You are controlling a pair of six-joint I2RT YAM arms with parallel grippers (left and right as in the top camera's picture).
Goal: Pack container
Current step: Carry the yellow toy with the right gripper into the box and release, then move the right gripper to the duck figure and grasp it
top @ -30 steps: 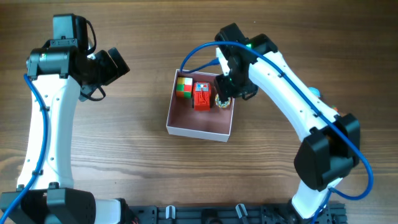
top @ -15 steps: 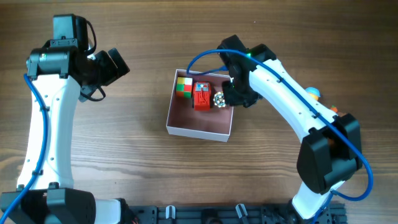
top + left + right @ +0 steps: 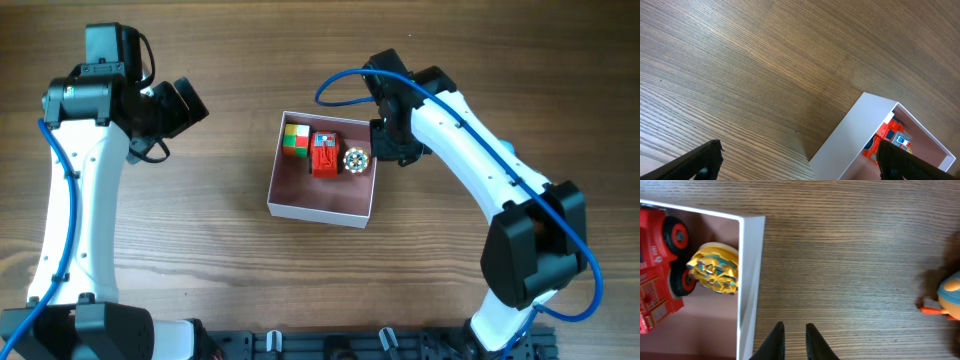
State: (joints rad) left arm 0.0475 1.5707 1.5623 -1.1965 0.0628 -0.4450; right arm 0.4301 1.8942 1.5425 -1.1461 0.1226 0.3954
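Left gripper (image 3: 186, 100) hangs wide open at far left, well apart from everything. In the centre sits the shallow square cardboard container (image 3: 320, 211), white walls, pink floor. A multicoloured cube (image 3: 295, 139), red toy truck (image 3: 324, 154) and round yellow toy (image 3: 356, 159) line its far wall. My judgement: light, thin-walled, slides easily, crushes if squeezed, so I'd pinch one wall near a corner. Right gripper (image 3: 794, 330), just outside the right wall, is nearly closed on nothing.
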